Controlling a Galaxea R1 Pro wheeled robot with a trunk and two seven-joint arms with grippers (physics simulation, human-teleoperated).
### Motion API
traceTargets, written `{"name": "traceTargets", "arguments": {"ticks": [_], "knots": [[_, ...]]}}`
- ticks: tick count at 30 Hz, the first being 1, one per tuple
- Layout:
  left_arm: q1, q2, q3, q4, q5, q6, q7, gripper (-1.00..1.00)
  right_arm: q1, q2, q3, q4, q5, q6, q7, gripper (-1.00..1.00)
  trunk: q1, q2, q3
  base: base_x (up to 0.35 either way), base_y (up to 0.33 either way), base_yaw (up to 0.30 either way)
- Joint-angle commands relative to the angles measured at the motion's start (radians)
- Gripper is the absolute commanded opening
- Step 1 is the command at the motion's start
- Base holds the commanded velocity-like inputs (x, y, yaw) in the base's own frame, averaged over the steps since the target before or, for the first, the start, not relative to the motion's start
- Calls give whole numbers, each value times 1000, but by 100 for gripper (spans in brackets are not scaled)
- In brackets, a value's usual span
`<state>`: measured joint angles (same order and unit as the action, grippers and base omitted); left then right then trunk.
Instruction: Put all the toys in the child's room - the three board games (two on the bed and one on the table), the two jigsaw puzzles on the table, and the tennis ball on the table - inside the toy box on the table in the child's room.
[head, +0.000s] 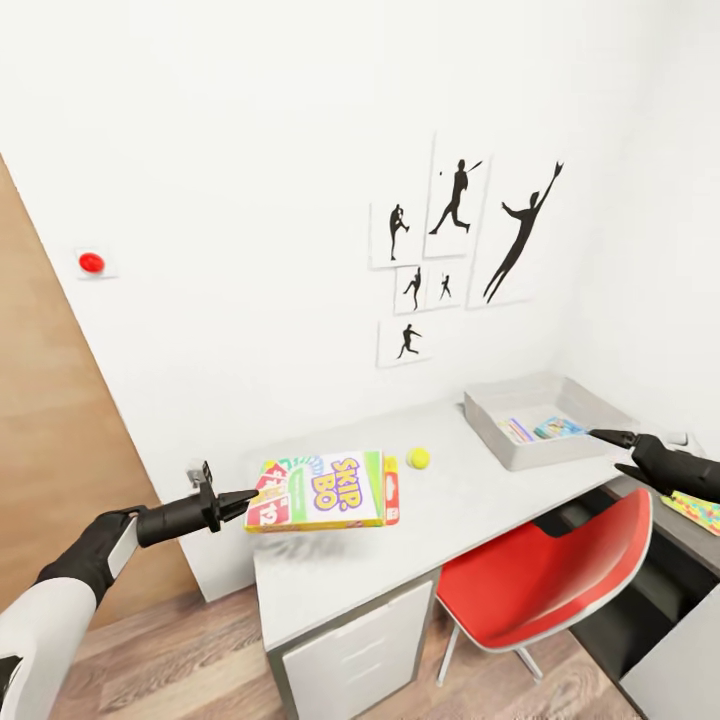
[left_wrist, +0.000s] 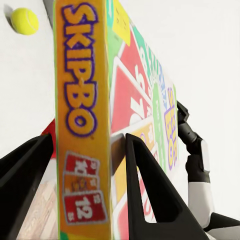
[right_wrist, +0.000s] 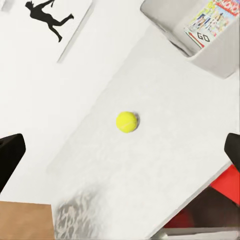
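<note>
My left gripper (head: 243, 500) is shut on the end of the long yellow-red-green board game (head: 325, 489), held flat just above the table's (head: 470, 520) left part. In the left wrist view the game (left_wrist: 82, 115) sits between both fingers (left_wrist: 145, 190). The tennis ball (head: 418, 458) lies on the white top just right of the held game, also in the wrist views (left_wrist: 24, 21) (right_wrist: 127, 121). The grey toy box (head: 490, 425) stands at the back right with a white game (head: 517, 430) and a teal game (head: 558, 427) inside. My right gripper (head: 624, 452) hovers open at the toy box's front right corner. A jigsaw puzzle (head: 700, 512) lies beyond it.
A red-and-white chair (head: 545, 575) is pushed under the table's front edge. Pale drawers (head: 360, 650) sit below the table's left end. Black silhouette pictures (head: 455, 250) hang on the white wall. A wooden door (head: 50, 450) stands at the left.
</note>
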<state>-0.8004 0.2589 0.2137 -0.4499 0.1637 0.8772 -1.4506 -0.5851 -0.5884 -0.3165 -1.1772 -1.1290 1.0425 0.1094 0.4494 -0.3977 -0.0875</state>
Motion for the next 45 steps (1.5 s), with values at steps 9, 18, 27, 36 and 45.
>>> {"name": "traceTargets", "arguments": {"ticks": [9, 18, 27, 36, 45], "knots": [[1, 1, 2, 0, 3, -22, -6, -100, -1, 4, -1, 2, 11, 5, 10, 100, 1, -2, -2, 19, -121, -250], [3, 2, 2, 0, 4, -35, -7, -100, 1, 7, -1, 1, 14, 5, 9, 100, 1, -2, -2, 182, -237, -27], [3, 2, 3, 0, 4, -35, -7, -100, -1, 7, -1, 1, 12, 5, 9, 100, 1, -2, -2, 239, -142, -1], [3, 2, 3, 0, 4, -35, -7, -100, 0, 10, -1, 2, 14, 5, 9, 100, 1, -2, -2, 241, -209, -22], [3, 2, 3, 0, 4, -35, -18, -100, 1, 11, 0, 2, 14, 5, 9, 100, 1, -2, 5, 70, -48, -229]]}}
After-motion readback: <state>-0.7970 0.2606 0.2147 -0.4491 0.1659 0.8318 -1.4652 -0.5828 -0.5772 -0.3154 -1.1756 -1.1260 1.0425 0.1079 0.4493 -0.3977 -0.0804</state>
